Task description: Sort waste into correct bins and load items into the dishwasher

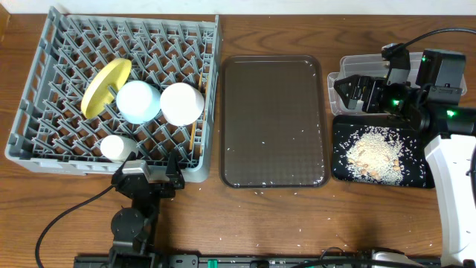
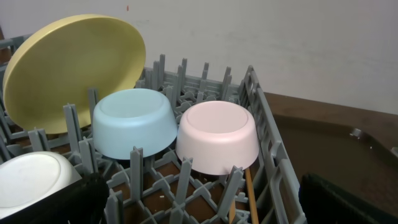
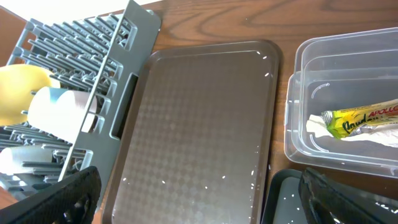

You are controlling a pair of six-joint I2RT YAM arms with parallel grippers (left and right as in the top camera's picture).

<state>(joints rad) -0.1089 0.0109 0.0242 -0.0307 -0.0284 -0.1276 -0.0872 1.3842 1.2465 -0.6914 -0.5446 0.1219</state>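
Across the upper left of the overhead frame lies one grey rack (image 1: 74, 45), its near end cut off in the left wrist view. Mid-frame, just beside it, sits one brown tray (image 1: 271, 119) with a few stray grains on it. At the right are two bins. One is a black tray (image 1: 342, 173) at lower right. The other is a clear tub (image 1: 353, 61) above it, half hidden overhead by the right arm.

Inside the rack one yellow plate (image 1: 104, 88) leans on edge. One blue bowl (image 1: 139, 101) and one pink bowl (image 1: 182, 103) sit base up, side by side. One cup (image 1: 117, 147) stands near the lower rim. The chopsticks (image 2: 250, 199) show only as short lengths under the pink bowl, so their number is hard to make out.

One sachet (image 3: 367, 116) lies in the tub, cut off at the frame's right edge, over a mostly covered wrapper (image 3: 320, 127). Crumbs (image 1: 375, 155) are heaped in the black tray, with loose grains on the worktop (image 1: 297, 223).

The right tool (image 1: 343, 94) hangs over the tub and the left tool (image 1: 149, 170) is at the rack's lower rim. Both have fingers spread wide and hold nothing.
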